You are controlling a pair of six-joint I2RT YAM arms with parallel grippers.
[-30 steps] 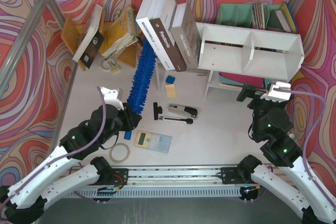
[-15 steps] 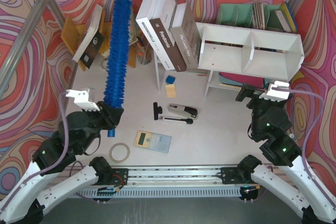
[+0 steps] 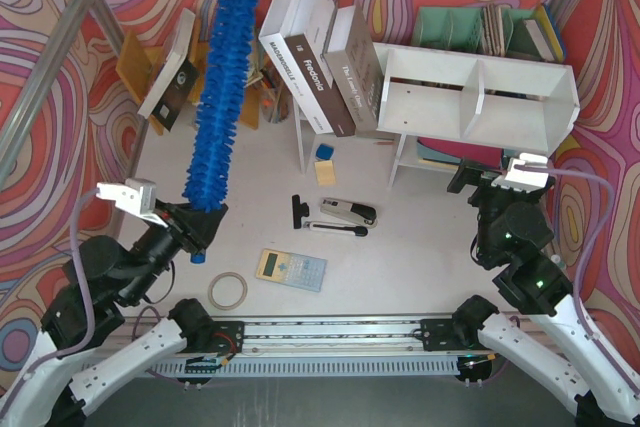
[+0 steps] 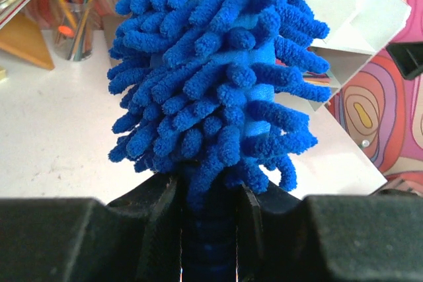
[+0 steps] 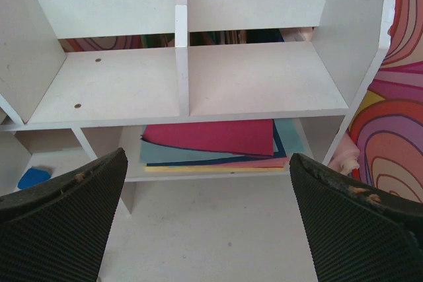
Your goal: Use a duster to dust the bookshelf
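Around you: books [image 3: 322, 62] lean at the left end of the bookshelf [image 3: 520, 82]; a stapler [image 3: 348, 211] and a calculator [image 3: 291, 268] lie on the worktop [image 3: 430, 237].
Duster [image 3: 222, 87]: fluffy royal-blue, upright, left of the books, apart from the bookshelf.
Left pincer [image 3: 200, 223]: clamps your duster's handle.
Right pincer [image 5: 211, 222]: spread wide, empty, facing the bookshelf.

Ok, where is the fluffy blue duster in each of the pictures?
Top view: the duster stands left of the middle, reaching from the left claw up to the top edge.
Left wrist view: the duster fills the middle, very close.
Right wrist view: not in it.
Shared landmark: the white bookshelf, on the right in the top view, in the upper right corner of the left wrist view, and filling the right wrist view.
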